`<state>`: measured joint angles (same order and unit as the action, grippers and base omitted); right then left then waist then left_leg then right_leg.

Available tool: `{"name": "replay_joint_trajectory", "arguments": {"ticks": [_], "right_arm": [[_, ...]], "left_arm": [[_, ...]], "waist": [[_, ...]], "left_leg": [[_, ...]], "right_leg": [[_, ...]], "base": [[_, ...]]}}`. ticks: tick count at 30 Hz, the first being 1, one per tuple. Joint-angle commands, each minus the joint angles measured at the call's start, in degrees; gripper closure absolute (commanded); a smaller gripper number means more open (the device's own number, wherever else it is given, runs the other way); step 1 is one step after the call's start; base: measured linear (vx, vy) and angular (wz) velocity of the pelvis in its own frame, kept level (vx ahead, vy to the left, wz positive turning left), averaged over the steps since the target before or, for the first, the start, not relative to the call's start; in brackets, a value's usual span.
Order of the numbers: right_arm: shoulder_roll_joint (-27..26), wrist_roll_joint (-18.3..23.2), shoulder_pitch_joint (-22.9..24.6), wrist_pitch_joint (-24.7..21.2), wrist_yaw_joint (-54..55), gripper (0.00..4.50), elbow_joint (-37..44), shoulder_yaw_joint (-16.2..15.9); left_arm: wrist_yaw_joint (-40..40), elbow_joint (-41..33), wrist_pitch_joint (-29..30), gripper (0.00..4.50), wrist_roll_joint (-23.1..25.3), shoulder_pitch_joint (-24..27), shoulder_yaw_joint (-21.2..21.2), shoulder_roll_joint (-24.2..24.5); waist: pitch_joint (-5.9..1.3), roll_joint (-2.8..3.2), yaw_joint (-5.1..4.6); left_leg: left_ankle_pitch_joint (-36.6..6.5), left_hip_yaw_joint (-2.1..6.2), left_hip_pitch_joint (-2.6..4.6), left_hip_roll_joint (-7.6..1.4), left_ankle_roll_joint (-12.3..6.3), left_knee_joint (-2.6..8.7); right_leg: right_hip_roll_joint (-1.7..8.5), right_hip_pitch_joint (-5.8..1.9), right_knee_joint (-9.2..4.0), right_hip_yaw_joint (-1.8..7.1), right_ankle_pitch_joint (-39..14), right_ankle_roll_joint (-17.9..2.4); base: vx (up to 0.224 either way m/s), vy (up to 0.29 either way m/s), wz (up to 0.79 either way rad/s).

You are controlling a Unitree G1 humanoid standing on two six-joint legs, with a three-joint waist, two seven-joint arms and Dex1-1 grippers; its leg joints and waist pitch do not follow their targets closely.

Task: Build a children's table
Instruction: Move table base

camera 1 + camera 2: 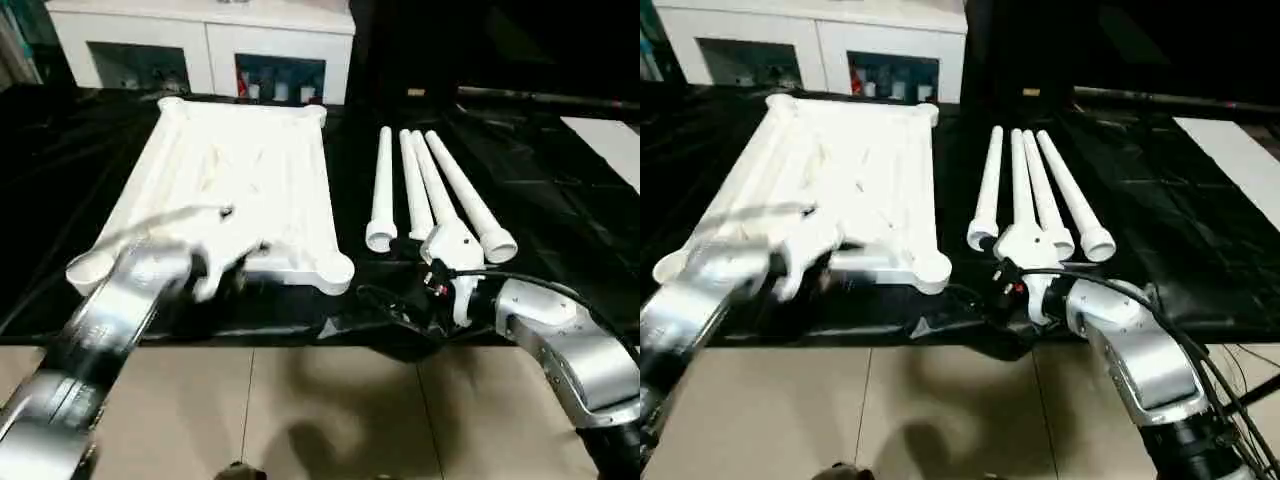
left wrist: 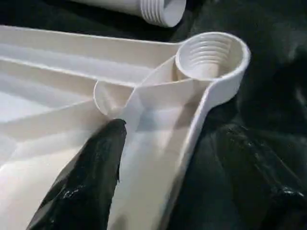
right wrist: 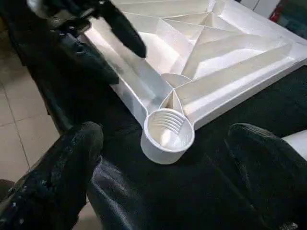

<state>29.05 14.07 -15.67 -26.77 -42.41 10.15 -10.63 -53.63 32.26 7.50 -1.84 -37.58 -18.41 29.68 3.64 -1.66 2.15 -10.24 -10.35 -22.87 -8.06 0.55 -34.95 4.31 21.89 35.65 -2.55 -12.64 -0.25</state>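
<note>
The children's table top (image 1: 250,170) lies upside down on a black cloth, ribs and round corner sockets facing up. Its four white legs (image 1: 415,180) lie side by side to its right. My left gripper (image 1: 225,268) is at the top's near edge. In the left wrist view one of its fingers (image 2: 96,177) is over the ribbed inside and the other is outside the rim, so it stands open astride the rim. My right gripper (image 3: 165,143) is open and holds nothing. It is well above the cloth, just short of the near right corner socket (image 3: 168,132).
A white cabinet (image 1: 200,40) with glass doors stands behind the table top. The black cloth (image 1: 560,220) covers the work area and beige floor tiles (image 1: 300,410) lie in front of it. A white sheet (image 1: 610,140) lies at the far right.
</note>
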Motion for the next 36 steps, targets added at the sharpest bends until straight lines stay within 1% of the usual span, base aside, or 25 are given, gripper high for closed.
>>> {"name": "replay_joint_trajectory", "arguments": {"ticks": [1,4,5,6,8,12,15,16,17,19,22,23,24,25,26,27,28,29,30,31,32,33,34,35,36], "right_arm": [[0.6,0.3,0.2,0.1,-0.2,0.00,0.8,0.4],[-0.2,-0.4,0.8,1.1,0.7,0.00,1.0,0.9],[-0.2,-0.5,0.8,1.2,0.8,0.00,1.0,1.0],[-3.5,-1.6,0.8,1.6,7.5,0.00,1.2,3.9],[-7.7,0.0,1.1,-0.4,13.7,0.00,2.1,8.0],[-17.5,0.7,6.6,-1.1,27.2,0.00,4.6,14.0],[-19.4,-0.7,9.8,-0.4,28.9,0.00,5.4,11.9],[-19.6,-1.0,10.3,-0.3,28.7,0.00,5.4,11.0],[-20.0,-1.4,10.4,-0.3,28.5,0.00,5.3,9.9],[-20.2,-2.3,9.6,0.3,27.3,0.00,4.7,7.9],[-19.8,-2.5,8.5,0.8,26.8,0.00,4.1,7.1],[-20.0,-2.0,8.0,0.4,26.4,0.00,4.3,7.7],[-20.0,-1.7,7.7,0.1,26.0,0.00,4.4,8.2],[-19.7,-1.5,7.4,-0.2,25.5,0.00,4.5,8.4],[-19.4,-1.3,7.3,-0.5,25.5,0.00,4.6,8.5],[-18.9,-1.4,7.3,-0.4,25.1,0.00,4.7,8.1],[-17.6,-2.1,7.5,0.1,24.1,0.00,5.0,7.1],[-17.4,-2.2,7.6,0.1,24.0,0.00,5.1,6.9],[-17.4,-2.2,7.7,0.2,24.1,0.00,5.1,6.9],[-17.5,-2.0,8.0,-0.2,24.6,0.00,5.0,7.2],[-17.5,-1.8,8.1,-0.4,24.7,0.00,5.0,7.4],[-17.6,-1.5,8.3,-0.8,24.7,0.00,5.1,7.6],[-17.7,-1.7,8.6,-1.2,24.8,0.00,5.0,7.4],[-17.7,-1.7,8.6,-1.2,24.8,0.00,5.0,7.4],[-17.5,-2.0,8.8,-1.0,24.7,0.00,4.9,7.3]], "left_arm": [[-0.3,3.9,-1.6,1.12,1.3,-1.7,-0.7,-0.9],[1.3,5.0,-2.9,1.12,-0.1,-2.0,1.5,-2.4],[1.4,5.0,-3.0,1.12,-0.2,-2.0,1.7,-2.5],[6.8,-0.3,0.8,1.12,-6.4,1.5,9.1,-4.6],[11.1,-7.6,3.6,1.12,-11.5,6.6,15.3,-5.9],[26.4,-27.0,6.6,1.12,-13.3,22.7,25.5,-11.4],[32.4,-34.6,8.7,1.12,-14.2,28.2,29.4,-15.9],[32.9,-35.9,9.0,1.12,-13.7,29.1,29.6,-16.3],[33.0,-37.1,8.7,1.12,-12.7,29.7,29.1,-16.3],[32.7,-37.2,8.0,1.12,-10.8,29.2,27.6,-15.3],[32.9,-37.2,8.4,1.12,-10.5,28.4,26.2,-14.0],[33.2,-37.9,9.5,1.12,-10.5,28.1,26.0,-13.6],[33.2,-38.3,10.3,1.12,-10.6,27.8,25.9,-13.5],[33.3,-38.5,10.8,1.12,-10.6,27.4,25.9,-13.4],[33.6,-39.2,11.5,1.12,-10.5,27.4,25.9,-13.5],[33.6,-39.4,11.8,1.12,-10.7,27.2,26.1,-13.6],[33.5,-39.6,12.3,1.12,-10.8,27.0,26.3,-13.6],[33.1,-39.4,12.2,1.12,-10.7,27.0,26.2,-13.4],[32.9,-39.4,12.4,1.12,-10.8,27.1,26.2,-13.2],[32.4,-39.5,12.4,1.12,-10.6,27.3,25.5,-12.7],[32.3,-39.7,12.3,1.12,-10.5,27.3,25.0,-12.6],[32.3,-39.8,12.4,1.12,-10.5,27.4,24.8,-12.6],[32.4,-40.0,12.7,1.12,-10.6,27.6,24.5,-12.5],[32.4,-40.0,12.7,1.12,-10.6,27.6,24.5,-12.5],[32.5,-40.1,12.9,1.12,-10.7,27.6,24.1,-12.7]], "waist": [[-3.50,0.66,0.05],[-3.91,1.52,0.17],[-3.99,1.09,0.08],[-4.08,2.62,0.12],[-4.48,1.28,-0.45],[-4.66,0.67,-0.39],[-4.53,0.83,0.06],[-3.72,1.16,0.54],[-3.57,0.96,0.64],[-2.10,0.85,0.18],[-0.07,2.00,-0.46],[-0.53,3.11,-1.67],[-0.05,3.61,-1.82],[-0.33,4.03,-0.48],[-0.14,3.55,-0.40],[0.03,3.33,0.60],[-1.01,1.27,0.14],[-0.93,-0.07,0.78],[-0.49,-0.90,2.67],[-1.20,-1.38,3.06],[-2.15,0.02,4.46],[-2.68,0.26,4.14],[-4.24,2.44,2.91],[-4.22,3.42,1.66],[-6.45,3.58,-2.71]], "left_leg": [[-22.3,2.81,2.15,-5.15,4.03,5.55],[-20.1,2.81,2.05,-5.28,3.63,5.51],[-19.3,2.61,2.08,-5.38,3.17,5.44],[-19.0,2.48,2.35,-5.43,3.81,5.29],[-14.7,2.38,1.37,-5.35,2.51,5.13],[-5.7,1.76,0.99,-5.67,-3.12,4.51],[-6.6,1.44,1.38,-5.38,-4.02,4.26],[-13.1,3.83,-0.92,-3.85,-8.90,6.07],[-18.1,3.88,0.15,-3.54,-9.21,5.62],[-29.8,4.20,-0.18,-3.12,-3.43,4.24],[-37.1,3.72,1.72,-3.15,2.50,2.36],[-43.6,3.83,6.98,-5.42,6.02,2.52],[-57.0,5.65,7.23,-7.81,9.85,8.44],[-64.2,3.79,5.39,-8.45,10.84,13.13],[-63.3,3.66,5.63,-8.53,9.54,12.98],[-63.1,1.92,6.43,-8.82,10.37,12.62],[-56.0,1.08,7.86,-7.05,9.74,9.47],[-48.4,0.25,8.53,-5.23,8.02,4.63],[-21.5,0.93,4.80,-3.71,-0.40,-5.68],[-7.8,3.77,-2.40,-1.94,-3.18,-8.52],[-6.2,4.12,-2.18,-2.35,-2.81,-6.78],[-3.6,3.64,-1.43,-1.95,-3.63,-2.88],[1.7,3.22,3.66,-2.91,-4.12,2.25],[1.8,6.13,6.85,-4.51,-8.67,3.99],[6.8,14.09,16.36,-10.86,-21.75,4.10]], "right_leg": [[5.24,-0.93,-5.05,2.90,-16.4,-10.0],[5.27,-1.26,-4.53,2.80,-11.7,-11.3],[5.18,-1.26,-4.56,2.74,-9.9,-12.0],[5.08,-0.94,-4.14,2.78,-7.3,-13.1],[5.14,-1.93,-3.43,2.59,-0.9,-15.8],[5.13,-2.26,-2.99,2.49,5.8,-16.3],[4.57,-2.13,-3.67,2.59,1.3,-15.3],[5.06,-4.06,-4.14,-1.32,-7.1,-13.7],[5.42,-3.57,-5.35,-1.85,-13.3,-13.0],[7.49,-6.02,-9.11,-3.63,-39.0,-7.1],[7.88,-8.06,-11.57,-7.73,-55.2,-1.8],[5.12,-4.79,-10.13,-6.67,-50.0,-2.1],[1.37,-5.82,-3.73,-6.52,-32.0,-3.7],[-1.11,-7.71,4.02,-6.44,-14.0,-4.2],[-0.88,-7.33,4.29,-5.47,-11.5,-3.3],[0.47,-6.20,3.74,-4.10,-16.4,-4.2],[2.39,-6.11,-1.37,-1.74,-27.4,-4.5],[5.53,-4.36,-6.89,0.98,-40.2,-5.5],[13.48,-7.58,-12.90,7.79,-57.1,-7.4],[12.45,-13.29,-10.99,7.35,-52.5,-6.9],[11.04,-13.58,-10.44,6.94,-45.8,-8.1],[5.52,-13.64,-8.81,4.12,-30.8,-10.0],[0.75,-11.60,-6.53,-0.22,-17.6,-9.3],[-1.98,-8.70,-3.15,-1.70,-11.8,-7.0],[-1.76,0.86,5.79,-2.57,-14.3,-0.2]], "base": [[0.000,0.000,0.00],[0.000,0.000,0.00],[0.000,0.000,0.00],[0.054,-0.010,-0.04],[0.061,-0.009,-0.06],[0.064,-0.024,-0.06],[0.045,-0.016,-0.02],[0.000,0.000,0.00],[-0.010,-0.036,0.38],[0.035,-0.037,0.60],[0.007,-0.004,0.60],[-0.007,0.031,0.45],[0.000,0.039,0.22],[0.000,0.039,0.22],[0.000,0.000,0.00],[0.072,-0.045,0.12],[0.072,-0.045,0.12],[0.098,-0.059,0.10],[0.136,-0.019,-0.07],[0.136,-0.019,-0.07],[0.178,0.008,-0.08],[0.187,0.005,0.22],[0.187,0.005,0.22],[0.196,0.029,0.26],[0.226,0.013,0.10]]}}
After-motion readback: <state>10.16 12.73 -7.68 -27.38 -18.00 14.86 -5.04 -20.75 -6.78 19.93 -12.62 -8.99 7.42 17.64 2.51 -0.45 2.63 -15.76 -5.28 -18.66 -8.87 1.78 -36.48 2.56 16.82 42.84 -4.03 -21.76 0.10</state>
